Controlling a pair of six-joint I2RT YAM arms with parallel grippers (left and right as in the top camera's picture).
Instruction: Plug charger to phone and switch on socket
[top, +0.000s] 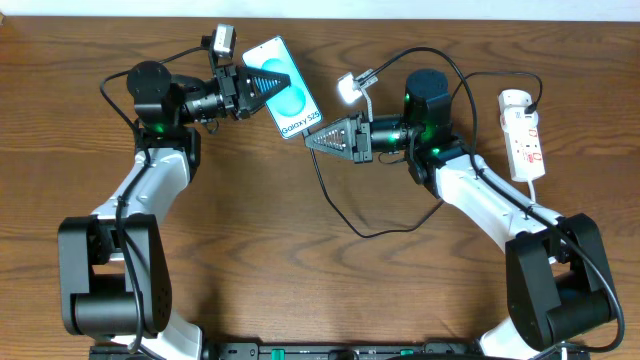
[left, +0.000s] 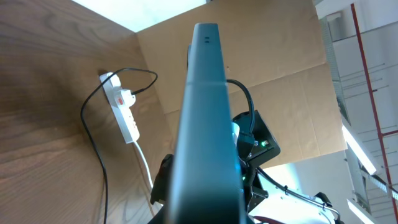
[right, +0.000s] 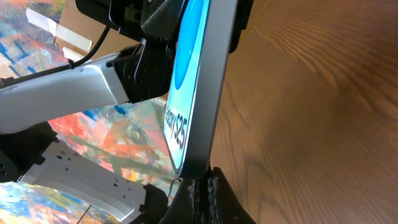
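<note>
My left gripper (top: 258, 86) is shut on the phone (top: 285, 88) and holds it off the table, tilted, with its teal screen up. In the left wrist view the phone (left: 208, 118) shows edge-on. My right gripper (top: 314, 140) is shut on the charger's connector and its tips touch the phone's bottom end (right: 194, 163). The connector itself is hidden between the shut fingers (right: 205, 193). The charger cable (top: 330, 200) hangs from that gripper and loops over the table. The socket (top: 524, 132) lies at the far right and also shows in the left wrist view (left: 122, 107).
The wooden table (top: 300, 290) runs under both arms. A black lead (top: 470, 95) arcs from the right arm to the socket's top end. A small camera, bright with glare, sits on the right wrist. A cardboard wall (left: 280, 68) stands behind the table.
</note>
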